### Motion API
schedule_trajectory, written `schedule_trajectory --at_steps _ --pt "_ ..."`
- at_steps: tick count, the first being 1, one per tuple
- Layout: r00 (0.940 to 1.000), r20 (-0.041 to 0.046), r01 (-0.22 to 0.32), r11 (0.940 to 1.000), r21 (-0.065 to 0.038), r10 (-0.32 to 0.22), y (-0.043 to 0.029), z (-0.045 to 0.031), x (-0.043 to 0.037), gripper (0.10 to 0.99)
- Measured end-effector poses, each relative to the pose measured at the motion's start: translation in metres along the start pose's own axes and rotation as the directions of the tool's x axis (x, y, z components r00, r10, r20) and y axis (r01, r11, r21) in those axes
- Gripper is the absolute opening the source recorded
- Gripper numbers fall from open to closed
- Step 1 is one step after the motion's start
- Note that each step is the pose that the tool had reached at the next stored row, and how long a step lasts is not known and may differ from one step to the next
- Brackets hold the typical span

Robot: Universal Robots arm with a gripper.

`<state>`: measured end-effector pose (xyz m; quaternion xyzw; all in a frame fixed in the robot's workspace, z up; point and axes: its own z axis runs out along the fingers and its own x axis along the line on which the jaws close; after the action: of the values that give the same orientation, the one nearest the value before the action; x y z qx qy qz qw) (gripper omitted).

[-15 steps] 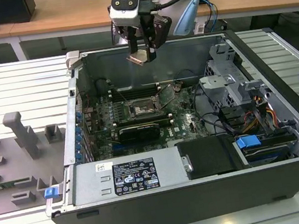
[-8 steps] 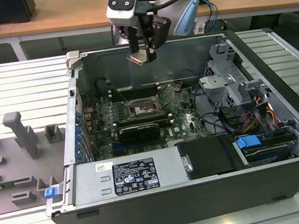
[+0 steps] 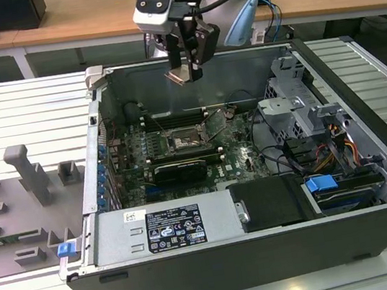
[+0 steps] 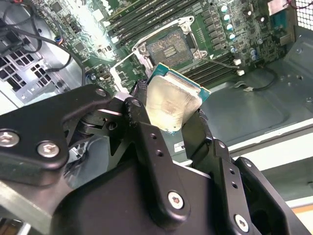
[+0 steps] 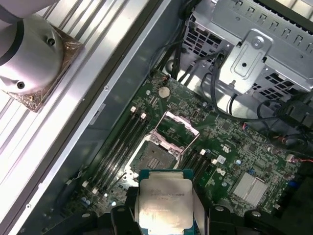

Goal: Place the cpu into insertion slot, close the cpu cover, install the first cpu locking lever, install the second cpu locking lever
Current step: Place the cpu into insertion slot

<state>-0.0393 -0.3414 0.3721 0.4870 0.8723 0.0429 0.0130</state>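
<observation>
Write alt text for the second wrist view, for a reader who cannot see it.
The black gripper holds the cpu, a square chip with a silvery top, by its edges. Beyond it, apart from the chip, lies the empty socket on the green motherboard, with memory slots beside it.

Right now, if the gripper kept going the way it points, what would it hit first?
Probably the open socket on the motherboard, with the cpu held in the gripper touching first. Depth is unclear, so perhaps just beside it.
</observation>
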Motion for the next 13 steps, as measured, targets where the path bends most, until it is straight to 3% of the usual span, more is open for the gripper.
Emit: schedule_trajectory --at_steps 13 --pt "0.9935 0.0099 -0.113 0.9935 -0.003 0.114 0.0 0.0007 0.0 0.529"
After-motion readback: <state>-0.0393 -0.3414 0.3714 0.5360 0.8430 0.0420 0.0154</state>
